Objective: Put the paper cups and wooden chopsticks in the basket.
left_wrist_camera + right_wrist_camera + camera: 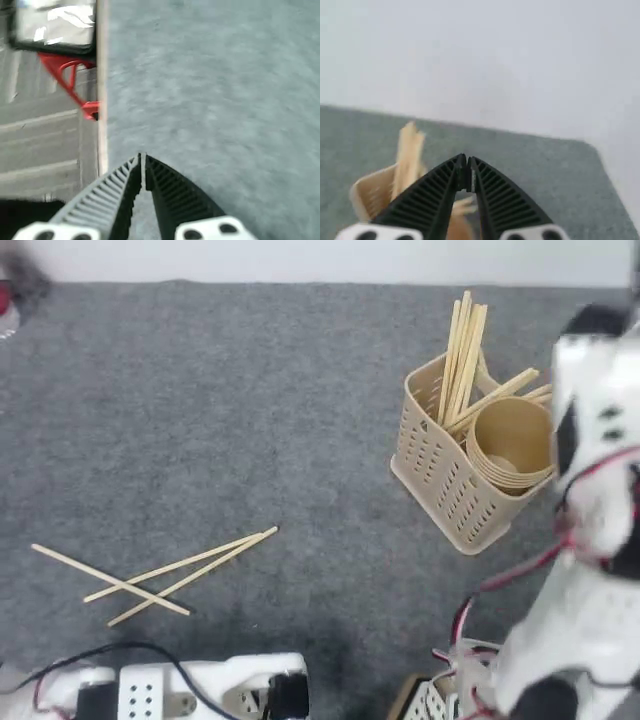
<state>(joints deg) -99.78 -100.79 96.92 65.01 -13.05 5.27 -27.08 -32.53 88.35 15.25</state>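
A beige perforated basket (440, 475) stands at the right of the grey mat and holds a stack of paper cups (512, 440) and several wooden chopsticks (462, 355) standing upright. Three loose chopsticks (165, 573) lie crossed on the mat at the lower left. My right gripper (466, 167) is shut with nothing in it, raised above the basket (370, 192), whose chopsticks (409, 150) rise just beside it. My left gripper (143, 165) is shut and empty over bare mat near the mat's edge.
The right arm's white body (590, 540) looms over the basket's right side. Part of the left arm sits at the bottom edge. A red bracket (70, 82) lies beyond the mat's edge. A white wall (480, 60) backs the table.
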